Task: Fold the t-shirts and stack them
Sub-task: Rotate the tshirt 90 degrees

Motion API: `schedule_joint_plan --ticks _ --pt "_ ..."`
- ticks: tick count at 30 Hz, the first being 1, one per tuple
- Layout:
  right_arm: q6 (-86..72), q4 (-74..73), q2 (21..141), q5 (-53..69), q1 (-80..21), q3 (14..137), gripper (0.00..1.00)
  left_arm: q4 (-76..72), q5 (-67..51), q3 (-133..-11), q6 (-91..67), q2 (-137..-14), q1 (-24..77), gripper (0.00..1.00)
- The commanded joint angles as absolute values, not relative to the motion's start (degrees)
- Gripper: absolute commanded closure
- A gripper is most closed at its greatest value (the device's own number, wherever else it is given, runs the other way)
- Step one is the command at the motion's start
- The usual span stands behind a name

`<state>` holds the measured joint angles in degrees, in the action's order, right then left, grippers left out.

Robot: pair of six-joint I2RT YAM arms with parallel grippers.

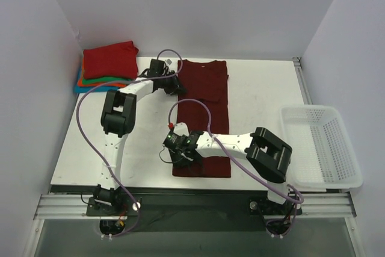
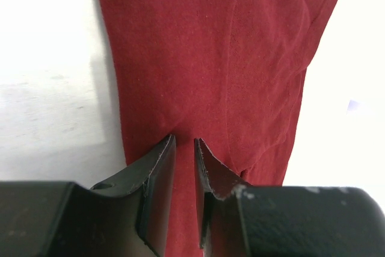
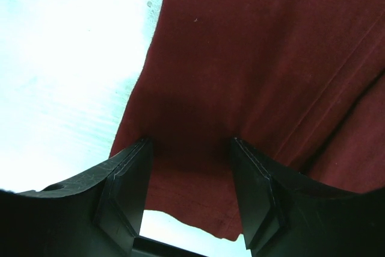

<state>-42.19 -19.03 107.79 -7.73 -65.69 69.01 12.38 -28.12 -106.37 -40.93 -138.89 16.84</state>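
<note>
Folding in progress: the maroon t-shirt [image 1: 210,97] lies in a long strip left of the white mesh basket [image 1: 319,108], with the folded stack [image 1: 108,64] farther from the basket again. On the shirt's edge away from the basket, we see the left gripper [image 1: 179,89] with jaws nearly together, not yet gripping the cloth. The right gripper [image 1: 178,156] stands half open astride the hem corner, holding nothing. We judge that lifting with one end pinched and the other loose could drag the strip askew or undo its fold.
</note>
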Motion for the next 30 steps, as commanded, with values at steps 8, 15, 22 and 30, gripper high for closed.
schedule_joint_plan --ticks 8,15,22,30 --pt "-41.58 -23.64 100.03 -2.81 -60.92 72.59 0.45 8.62 -33.3 -110.12 -39.64 -136.59 15.03 0.61" --pt "-43.32 -23.55 83.36 -2.37 -54.59 66.21 0.44 2.93 -38.84 -109.18 -42.97 -127.02 14.94 0.53" --pt "-48.86 -23.38 62.42 -0.62 -46.77 48.62 0.48 -0.54 -27.8 -79.31 -46.77 -102.42 16.87 0.55" --pt "-53.08 -23.29 51.24 6.41 -40.43 33.41 0.56 17.31 -3.09 -50.12 -43.77 -73.06 28.03 0.68"
